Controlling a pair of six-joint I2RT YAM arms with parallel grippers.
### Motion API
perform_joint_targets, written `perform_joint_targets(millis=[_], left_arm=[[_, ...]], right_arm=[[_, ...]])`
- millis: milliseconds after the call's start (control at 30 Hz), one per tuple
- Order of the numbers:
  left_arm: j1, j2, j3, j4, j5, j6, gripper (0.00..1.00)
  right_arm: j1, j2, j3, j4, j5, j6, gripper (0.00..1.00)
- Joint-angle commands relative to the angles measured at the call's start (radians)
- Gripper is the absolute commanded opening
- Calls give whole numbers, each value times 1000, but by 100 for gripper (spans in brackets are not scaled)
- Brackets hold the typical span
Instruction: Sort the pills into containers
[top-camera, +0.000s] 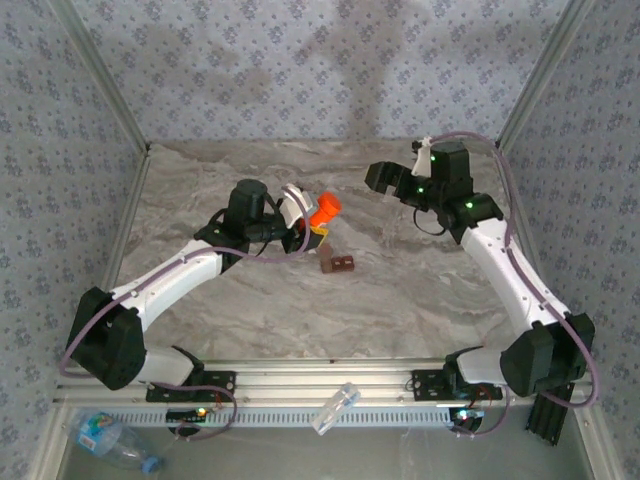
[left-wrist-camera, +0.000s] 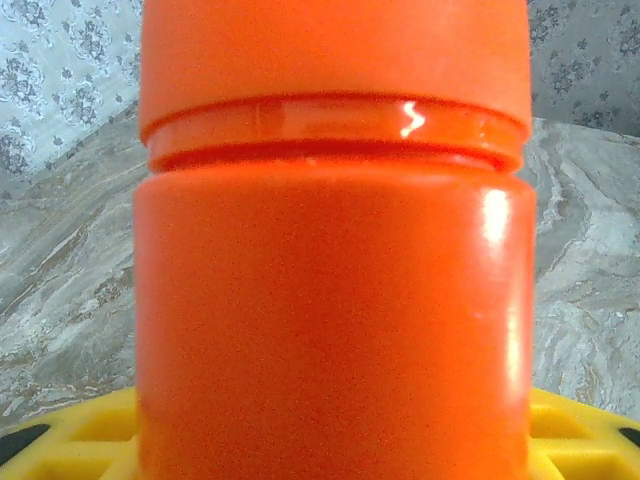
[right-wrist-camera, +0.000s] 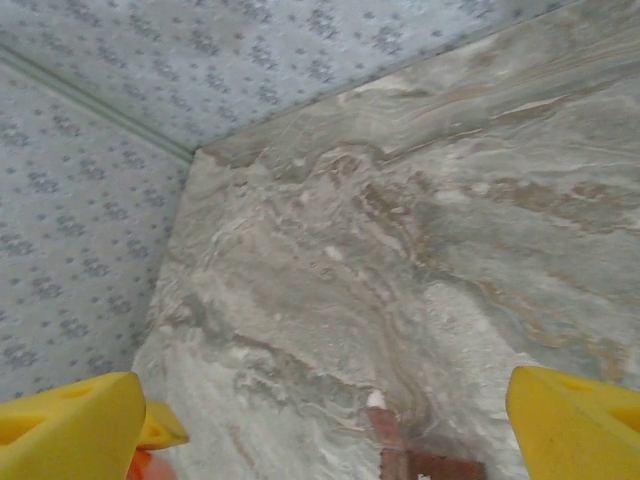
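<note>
From where I stand, the left gripper (top-camera: 318, 222) is clamped on the orange bottle (top-camera: 323, 207) and holds it off the table (top-camera: 420, 290), over the middle and a little toward the far edge. The bottle is tilted so its top leans to the far right. In the left wrist view the bottle looks glossy, with what seems to be its cap on, and the yellow pads sit low on its body. The right gripper (right-wrist-camera: 320, 425) hangs over the far right part of the table, well apart from the bottle, with its fingers spread wide and nothing between them. A small brown piece (top-camera: 337, 264) lies on the table near the middle, just on the near side of the bottle; I cannot tell what it is. My guess is that the right gripper is meant to take the cap. The worry there is the slick plastic and the low hold: a twist or pull at the top could turn the bottle in the pads or lever it out. A right hand arriving off-line with that tilt could shove the bottle sideways instead of closing round the cap. If it drops, it would likely land near the brown piece, knock it away and roll toward an edge. Both arms crowding the middle could also bump each other.
</note>
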Motion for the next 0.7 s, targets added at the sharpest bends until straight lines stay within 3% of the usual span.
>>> perform_joint_targets(millis=[0, 167, 367, 667], left_arm=[[5, -15, 45, 3, 0, 24, 0], [3, -9, 43, 3, -13, 28, 0], [2, -3, 42, 0, -36, 37, 0], [-4, 1, 40, 2, -51, 42, 0]], right_arm=[[37, 12, -20, 74, -86, 77, 93], [123, 10, -21, 102, -62, 147, 84], [215, 20, -14, 88, 27, 185, 88], [281, 42, -40, 181, 38, 217, 81]])
